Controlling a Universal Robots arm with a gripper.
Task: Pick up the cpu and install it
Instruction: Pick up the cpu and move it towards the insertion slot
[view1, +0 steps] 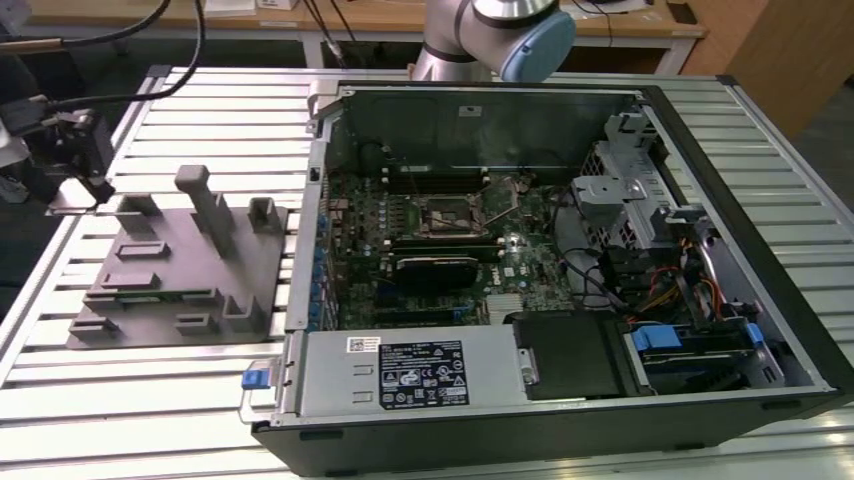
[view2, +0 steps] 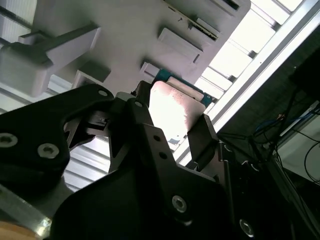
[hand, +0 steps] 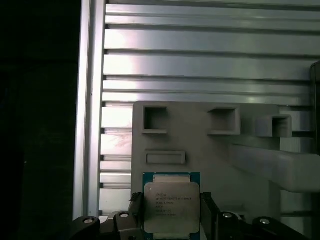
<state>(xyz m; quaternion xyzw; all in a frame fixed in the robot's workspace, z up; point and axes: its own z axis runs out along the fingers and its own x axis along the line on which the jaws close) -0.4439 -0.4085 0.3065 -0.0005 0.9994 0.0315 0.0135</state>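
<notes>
The cpu is a flat square chip with a silvery top and a thin green rim. My gripper is shut on it, one black finger against each of two opposite edges. In the second wrist view the cpu shows bright between the same fingers of the gripper, above the grey plastic fixture. In the exterior view the gripper hangs over the far corner of the fixture, at that view's left. The motherboard's black socket frame lies inside the open computer case, well to the right.
The case has high walls, a drive cage, cables and a power supply around the motherboard. Upright blocks rise from the fixture. Everything rests on a slatted aluminium table. The arm's base stands behind the case.
</notes>
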